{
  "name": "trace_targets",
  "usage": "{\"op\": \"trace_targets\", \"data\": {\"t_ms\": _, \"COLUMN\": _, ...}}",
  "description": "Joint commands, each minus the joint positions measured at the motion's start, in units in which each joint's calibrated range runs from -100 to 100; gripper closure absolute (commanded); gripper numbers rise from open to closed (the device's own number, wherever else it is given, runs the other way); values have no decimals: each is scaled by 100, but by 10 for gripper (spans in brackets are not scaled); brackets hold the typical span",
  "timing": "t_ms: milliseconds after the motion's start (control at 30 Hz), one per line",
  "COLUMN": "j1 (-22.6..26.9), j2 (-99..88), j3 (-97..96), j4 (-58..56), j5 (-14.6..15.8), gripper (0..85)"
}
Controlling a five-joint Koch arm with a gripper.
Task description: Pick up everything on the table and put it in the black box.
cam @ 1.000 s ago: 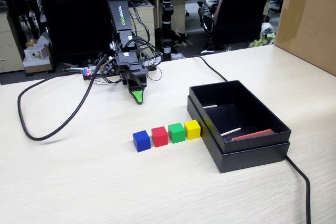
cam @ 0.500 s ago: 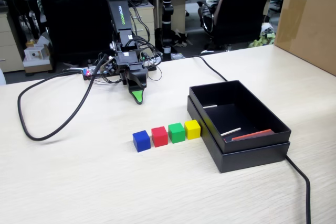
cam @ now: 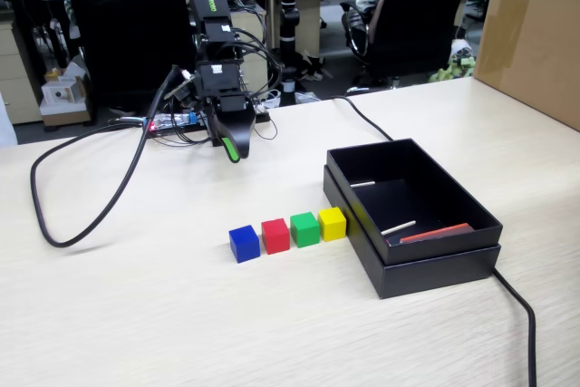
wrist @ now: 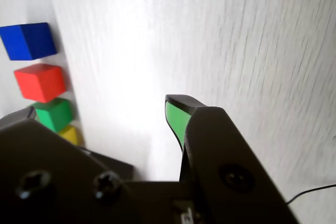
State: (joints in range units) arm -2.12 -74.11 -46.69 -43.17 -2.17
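Four small cubes stand in a row on the table [cam: 136, 314]: blue [cam: 244, 243], red [cam: 275, 235], green [cam: 304, 228] and yellow [cam: 333, 223], the yellow one close to the black box [cam: 426, 267]. My gripper [cam: 232, 149] hangs above the table behind the row, well apart from the cubes. The wrist view shows it open [wrist: 102, 107] and empty, with a wide gap beside the green-padded finger [wrist: 176, 116]. The same cubes run along the left edge of the wrist view: blue [wrist: 29, 40], red [wrist: 41, 82], green [wrist: 52, 114], yellow [wrist: 71, 134].
Two thin white sticks [cam: 398, 227] and a flat red strip [cam: 435, 233] lie in the box. A thick black cable [cam: 54, 224] loops over the table's left part; another cable [cam: 517, 305] runs off beside the box. A brown carton [cam: 535, 33] stands at the far right.
My gripper has risen from just above the table and pulled slightly back toward the arm's base. The cubes and the box have not moved.
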Motion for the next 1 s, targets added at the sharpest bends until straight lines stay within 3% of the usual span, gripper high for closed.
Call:
{"op": "trace_targets", "data": {"t_ms": 0, "j1": -73, "j2": 1163, "j3": 1596, "j4": -612, "j5": -112, "gripper": 384}}
{"op": "trace_targets", "data": {"t_ms": 333, "j1": -161, "j2": 4628, "j3": 4397, "j4": -1165, "j5": -386, "gripper": 386}}
{"op": "trace_targets", "data": {"t_ms": 600, "j1": -181, "j2": 7027, "j3": 5929, "j4": -1251, "j5": -425, "gripper": 387}}
{"op": "trace_targets", "data": {"t_ms": 967, "j1": -230, "j2": 8117, "j3": 6564, "j4": -1415, "j5": -420, "gripper": 396}}
